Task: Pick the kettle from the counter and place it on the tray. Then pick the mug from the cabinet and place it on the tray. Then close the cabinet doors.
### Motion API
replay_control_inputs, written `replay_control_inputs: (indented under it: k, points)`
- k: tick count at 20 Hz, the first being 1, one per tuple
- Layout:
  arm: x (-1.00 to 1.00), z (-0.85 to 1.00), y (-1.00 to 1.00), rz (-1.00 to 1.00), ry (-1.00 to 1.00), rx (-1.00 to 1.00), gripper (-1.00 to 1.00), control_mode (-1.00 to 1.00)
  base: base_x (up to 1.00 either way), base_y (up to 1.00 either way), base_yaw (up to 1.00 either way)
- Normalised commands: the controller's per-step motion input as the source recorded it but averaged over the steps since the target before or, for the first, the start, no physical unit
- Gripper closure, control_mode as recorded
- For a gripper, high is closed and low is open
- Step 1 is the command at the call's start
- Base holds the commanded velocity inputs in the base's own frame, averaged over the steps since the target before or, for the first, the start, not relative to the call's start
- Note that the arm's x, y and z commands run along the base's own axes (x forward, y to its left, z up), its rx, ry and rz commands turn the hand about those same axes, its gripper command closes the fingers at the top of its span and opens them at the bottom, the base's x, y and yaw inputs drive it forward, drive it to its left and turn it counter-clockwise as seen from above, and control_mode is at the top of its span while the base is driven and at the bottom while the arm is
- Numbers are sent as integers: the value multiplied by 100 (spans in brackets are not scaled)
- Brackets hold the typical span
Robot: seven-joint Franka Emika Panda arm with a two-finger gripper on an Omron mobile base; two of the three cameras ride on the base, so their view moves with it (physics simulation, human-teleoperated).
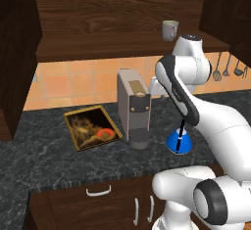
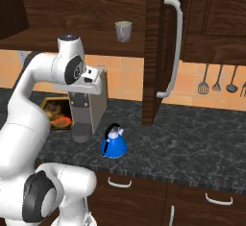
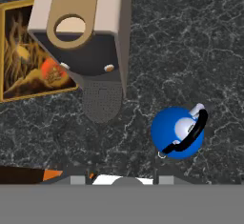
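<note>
The cabinet [image 1: 112,13] hangs above the counter [image 2: 192,143], its door [image 2: 154,52] swung open with the silver handle [image 2: 174,47] facing out. On the counter the grey coffee machine [image 1: 133,106] stands upright, with the tray [image 1: 92,126] lying flat just to its left, bare of kettle and mug. The arm [image 1: 196,106] arches over the counter from the near side. The kettle [image 3: 177,132] sits upright on the stone just right of the machine (its black handle arching across the top), apart from the tray. The mug [image 2: 123,31] stands on the cabinet shelf. The gripper [image 3: 121,179] hovers high above the counter; its fingers barely show, so I cannot tell how far apart they stand, and nothing is between them.
</note>
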Motion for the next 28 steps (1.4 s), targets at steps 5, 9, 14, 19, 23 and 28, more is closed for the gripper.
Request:
replay_control_inputs:
  k: [5, 9, 14, 19, 23, 28]
  points:
    - [-30, -25, -47, -7, 0, 0, -100, -100, 0, 0, 0]
    - [-37, -61, -85, -17, 2, 2, -100, -100, 0, 0, 0]
    - [-4, -35, -25, -4, 2, 2, -100, -100, 0, 0, 0]
    - [16, -70, -9, -5, 0, -2, -100, -100, 0, 0, 0]
    - [20, -68, -27, -3, 0, 0, -100, -100, 0, 0, 0]
    - [29, -46, 0, 0, 0, 1, -100, -100, 0, 0, 0]
